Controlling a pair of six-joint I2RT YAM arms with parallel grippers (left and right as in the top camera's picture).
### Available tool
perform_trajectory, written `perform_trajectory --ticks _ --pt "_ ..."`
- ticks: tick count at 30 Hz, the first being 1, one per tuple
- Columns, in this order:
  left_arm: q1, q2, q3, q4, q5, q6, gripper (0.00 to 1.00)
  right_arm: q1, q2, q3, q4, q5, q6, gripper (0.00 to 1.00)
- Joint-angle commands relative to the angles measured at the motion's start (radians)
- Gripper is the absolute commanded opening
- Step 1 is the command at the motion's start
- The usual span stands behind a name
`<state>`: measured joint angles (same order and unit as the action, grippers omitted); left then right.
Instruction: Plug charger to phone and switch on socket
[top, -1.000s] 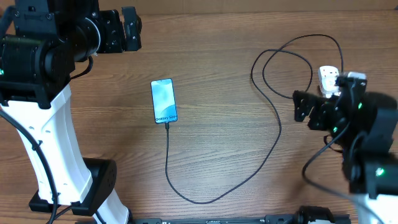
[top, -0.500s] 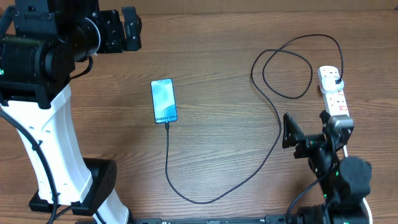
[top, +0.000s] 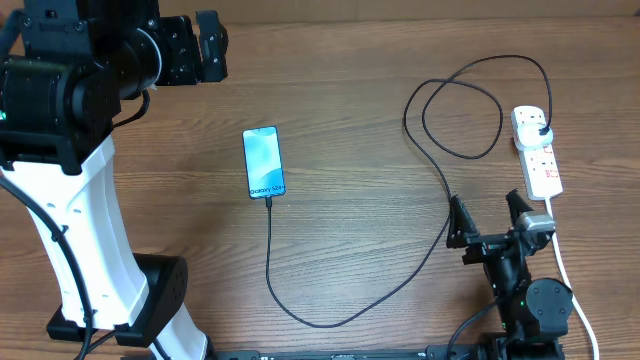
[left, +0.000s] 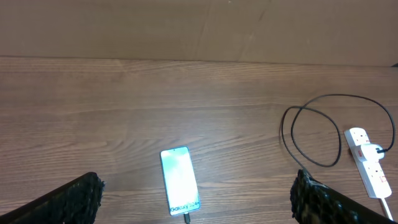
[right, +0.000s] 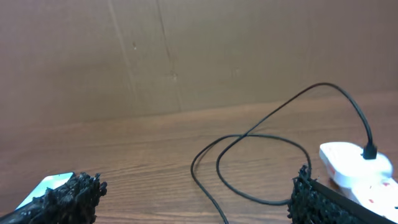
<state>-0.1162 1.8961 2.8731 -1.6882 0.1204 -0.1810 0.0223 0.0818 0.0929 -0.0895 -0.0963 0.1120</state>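
Charger (top: 269, 240) links phone (top: 263, 162) and socket (top: 536, 150) on table (top: 360, 180); left pincer (left: 196, 180), right pincer (top: 486, 218) spread

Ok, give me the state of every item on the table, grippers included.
phone: lying flat, screen lit, charger tip at its near end.
charger: plug seated in the socket, cable lying slack in loops.
socket: charger plugged in; switch position unclear.
left gripper: open, empty.
right gripper: open, empty.
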Motion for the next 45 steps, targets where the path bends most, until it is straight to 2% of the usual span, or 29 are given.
perform_trajectory --ticks 1,8,13,45 --pt "0.005 -0.005 0.002 -0.001 0.010 0.009 1.00 0.006 -0.046 -0.035 0.012 0.018 0.048 1.00" --pt "0.005 -0.005 0.002 -0.001 0.010 0.009 1.00 0.006 -0.080 -0.086 0.078 0.056 0.047 1.00" --pt "0.005 -0.005 0.002 -0.001 0.010 0.009 1.00 0.006 -0.080 -0.085 0.003 0.062 0.044 1.00" --pt "0.005 0.001 0.001 -0.001 0.010 0.009 1.00 0.006 -0.079 -0.085 0.009 0.062 0.045 1.00"
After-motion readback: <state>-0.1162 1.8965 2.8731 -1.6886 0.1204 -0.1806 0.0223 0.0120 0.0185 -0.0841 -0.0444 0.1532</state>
